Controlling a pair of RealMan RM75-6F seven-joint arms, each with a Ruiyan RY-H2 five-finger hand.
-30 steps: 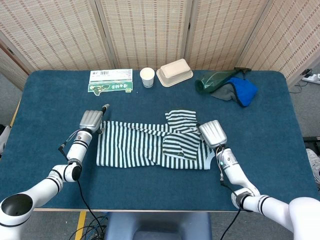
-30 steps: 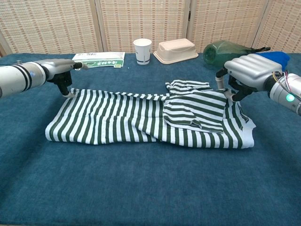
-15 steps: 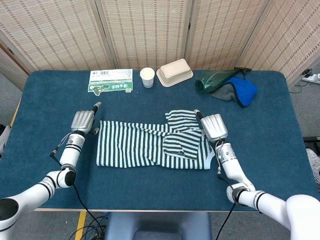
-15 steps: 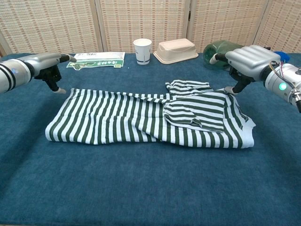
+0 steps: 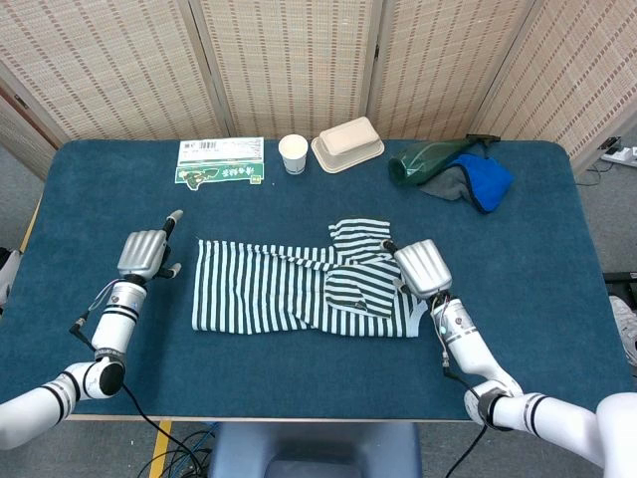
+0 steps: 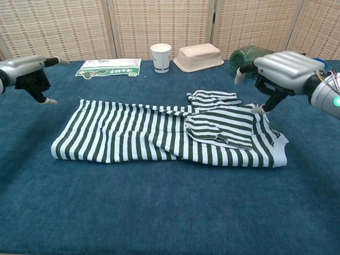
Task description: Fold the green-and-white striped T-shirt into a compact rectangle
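Paper cup (image 5: pixel 293 153) and lidded tray (image 5: pixel 347 143) at 12 o'clock, contents unseen. Left hand (image 5: pixel 145 253), right hand (image 5: pixel 422 267): fingers apart, beside T-shirt (image 5: pixel 289 289).

left hand (image 5: pixel 146 252) empty, right hand (image 5: pixel 423 267) empty

Striped T-shirt (image 6: pixel 159 135) lies flat mid-bench (image 6: pixel 159 212), partly folded, one sleeve layered on top at its 3 o'clock side. Left hand (image 6: pixel 29 71) hovers off the shirt's 10 o'clock corner, holding nothing. Right hand (image 6: pixel 279 71) hangs over the 2 o'clock edge, fingers apart, one fingertip at the fabric. At 12 o'clock: paper cup (image 6: pixel 160 57), beige container (image 6: pixel 200 56), green packet (image 6: pixel 109 67), green bottle (image 6: pixel 252 54).
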